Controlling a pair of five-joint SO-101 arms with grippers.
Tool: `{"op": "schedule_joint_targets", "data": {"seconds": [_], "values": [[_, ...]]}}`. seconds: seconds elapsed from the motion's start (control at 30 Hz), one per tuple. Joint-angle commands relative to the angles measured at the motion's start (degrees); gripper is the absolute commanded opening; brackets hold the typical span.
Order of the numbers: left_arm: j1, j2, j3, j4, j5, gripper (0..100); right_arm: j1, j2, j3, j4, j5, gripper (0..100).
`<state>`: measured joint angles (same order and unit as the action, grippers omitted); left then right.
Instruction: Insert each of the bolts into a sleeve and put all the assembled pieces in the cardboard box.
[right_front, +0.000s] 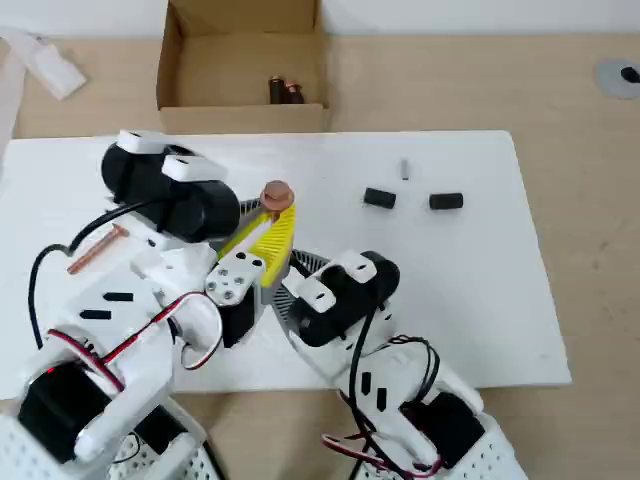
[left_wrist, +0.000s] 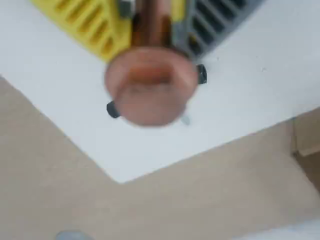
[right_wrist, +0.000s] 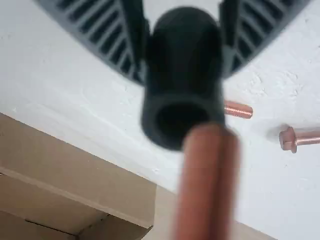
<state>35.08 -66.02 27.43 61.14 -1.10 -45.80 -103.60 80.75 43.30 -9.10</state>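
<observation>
My left gripper (left_wrist: 150, 35), with one yellow and one grey finger, is shut on a copper bolt (left_wrist: 150, 92) whose flanged head faces the camera. From above, that bolt (right_front: 277, 195) is held over the white mat (right_front: 480, 300), just in front of the box. My right gripper (right_wrist: 182, 30) is shut on a black sleeve (right_wrist: 182, 75) with its open end facing the camera. The held bolt's shank (right_wrist: 205, 185) ends at the rim of the sleeve's mouth; whether it is inside I cannot tell. Two more black sleeves (right_front: 379, 198) (right_front: 446, 201) lie on the mat.
The cardboard box (right_front: 180, 60) stands at the back with assembled pieces (right_front: 285, 92) inside. A loose copper bolt (right_front: 97, 250) lies on the mat's left side. A small grey pin (right_front: 405, 170) rests near the two sleeves. Bare wooden table surrounds the mat.
</observation>
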Motion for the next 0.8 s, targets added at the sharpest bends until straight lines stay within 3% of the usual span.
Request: {"op": "schedule_joint_targets", "data": {"seconds": [0.0, 0.77], "values": [[-0.53, -0.75, 0.7, -0.35, -1.93, 1, -0.92, -5.05, -0.48, -1.41, -0.09, 0.9], [-2.55, -0.75, 6.86, -7.74, -2.99, 1, -0.92, -5.05, -0.4, -1.41, -0.18, 0.9]]}}
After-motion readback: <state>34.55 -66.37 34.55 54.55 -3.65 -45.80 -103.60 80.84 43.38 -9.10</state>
